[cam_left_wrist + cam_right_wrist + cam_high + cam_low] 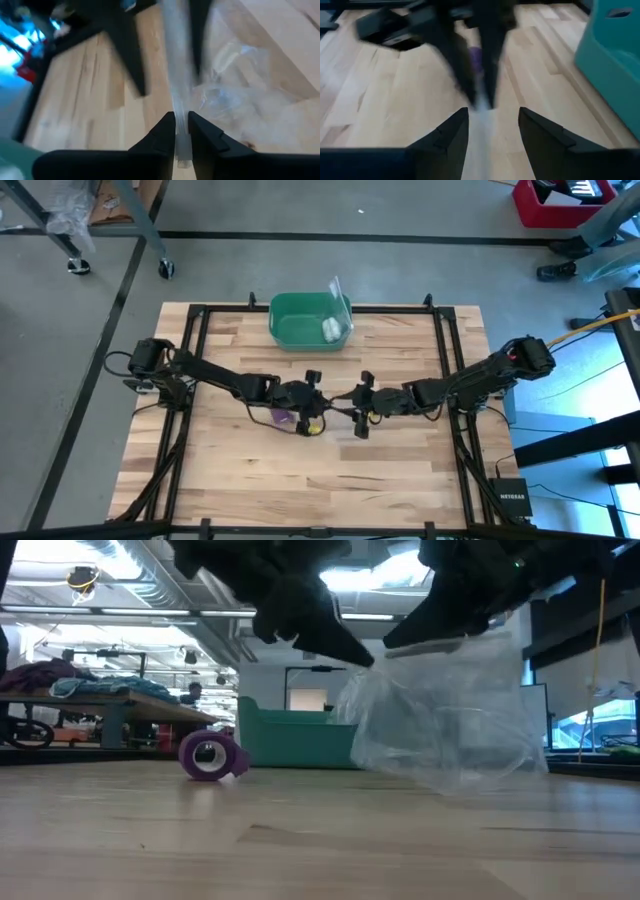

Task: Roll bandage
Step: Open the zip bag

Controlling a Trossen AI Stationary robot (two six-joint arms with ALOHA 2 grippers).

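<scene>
On table, one purple bandage [208, 755], one plastic bag [450, 710]

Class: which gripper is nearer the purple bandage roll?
Left. The left gripper, pinching a clear plastic bag, sits almost above the purple bandage roll; the right gripper is farther to its right.

From above, the bandage [283, 417] is mostly hidden under the left tool [312, 418], its shape unreadable.

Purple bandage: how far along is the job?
Done: the purple fabric bandage sits as a compact roll on the wooden table. In hand: the left gripper pinches a clear plastic bag; the right gripper hangs open nearby. Left: apparently bagging it.
</scene>
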